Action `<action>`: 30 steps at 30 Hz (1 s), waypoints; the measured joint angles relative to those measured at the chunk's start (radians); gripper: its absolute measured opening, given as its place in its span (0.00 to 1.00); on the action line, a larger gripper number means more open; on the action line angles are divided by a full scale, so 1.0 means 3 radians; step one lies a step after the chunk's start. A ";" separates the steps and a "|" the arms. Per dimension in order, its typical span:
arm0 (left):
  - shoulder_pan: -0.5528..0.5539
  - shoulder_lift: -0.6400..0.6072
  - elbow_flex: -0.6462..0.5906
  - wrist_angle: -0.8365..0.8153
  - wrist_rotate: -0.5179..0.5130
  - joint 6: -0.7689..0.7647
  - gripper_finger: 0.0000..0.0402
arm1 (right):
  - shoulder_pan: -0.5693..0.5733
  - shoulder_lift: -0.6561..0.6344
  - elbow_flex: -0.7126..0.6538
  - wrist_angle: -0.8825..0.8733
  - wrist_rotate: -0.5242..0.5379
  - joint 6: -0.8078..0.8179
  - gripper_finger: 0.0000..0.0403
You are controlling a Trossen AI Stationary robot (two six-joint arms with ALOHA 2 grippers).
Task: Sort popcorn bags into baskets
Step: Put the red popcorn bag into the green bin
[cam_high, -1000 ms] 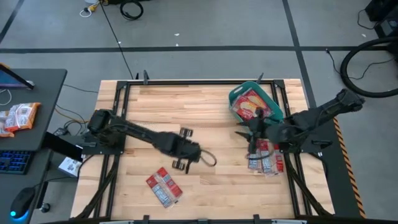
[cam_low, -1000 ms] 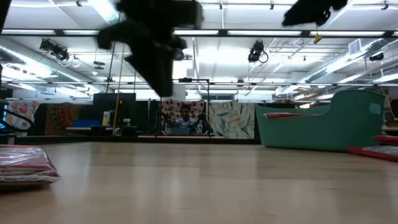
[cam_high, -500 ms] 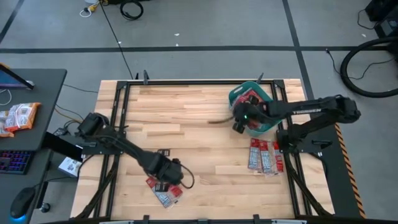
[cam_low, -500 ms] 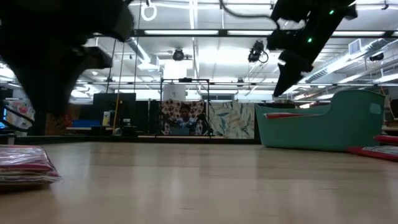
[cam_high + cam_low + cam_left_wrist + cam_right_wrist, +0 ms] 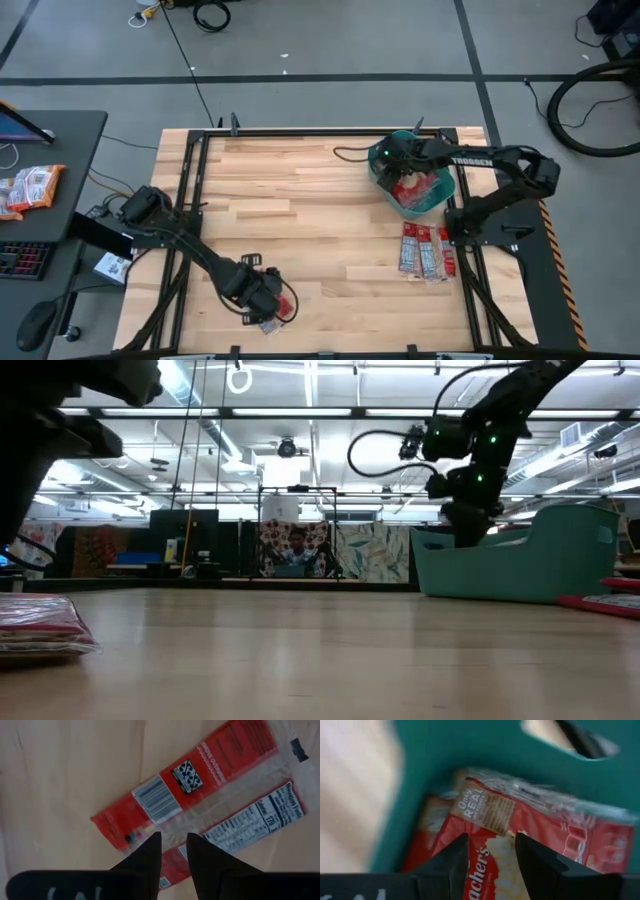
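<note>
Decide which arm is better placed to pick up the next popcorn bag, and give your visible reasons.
Left. Its gripper hangs open right over the bags at the table's near edge. The right gripper is over the basket.

Robotics lab: wooden table (image 5: 300, 190), taped concrete floor (image 5: 330, 45), ceiling strip lights (image 5: 330, 412).

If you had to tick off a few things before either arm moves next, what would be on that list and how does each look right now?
1. Left claw is over the red flat popcorn packets at the table's near edge: ok.
2. Left claw gripping a packet: not ok, fingers open, nothing between them.
3. Right claw is above the teal-green plastic tub: ok.
4. Right claw holding a packet: cannot tell.
5. Tub already holds red packets: ok.
6. All packets sorted: not ok, a row lies on the wooden table beside the tub.
</note>
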 joint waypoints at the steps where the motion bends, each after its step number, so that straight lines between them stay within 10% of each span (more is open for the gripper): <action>1: -0.0013 0.0000 0.0000 0.0001 0.0000 -0.0069 0.24 | -0.0066 0.0017 0.0000 0.0011 0.0067 -0.0014 0.42; 14: -0.0095 0.0000 0.0000 0.0132 -0.0296 -0.0117 0.26 | -0.0036 -0.0790 -0.0006 -0.0008 0.0051 -0.0056 0.42; 30: -0.0172 0.0359 0.0005 0.0367 -0.0228 0.0833 0.53 | 0.0938 -0.1162 -0.0006 0.0422 -0.0302 0.0005 0.42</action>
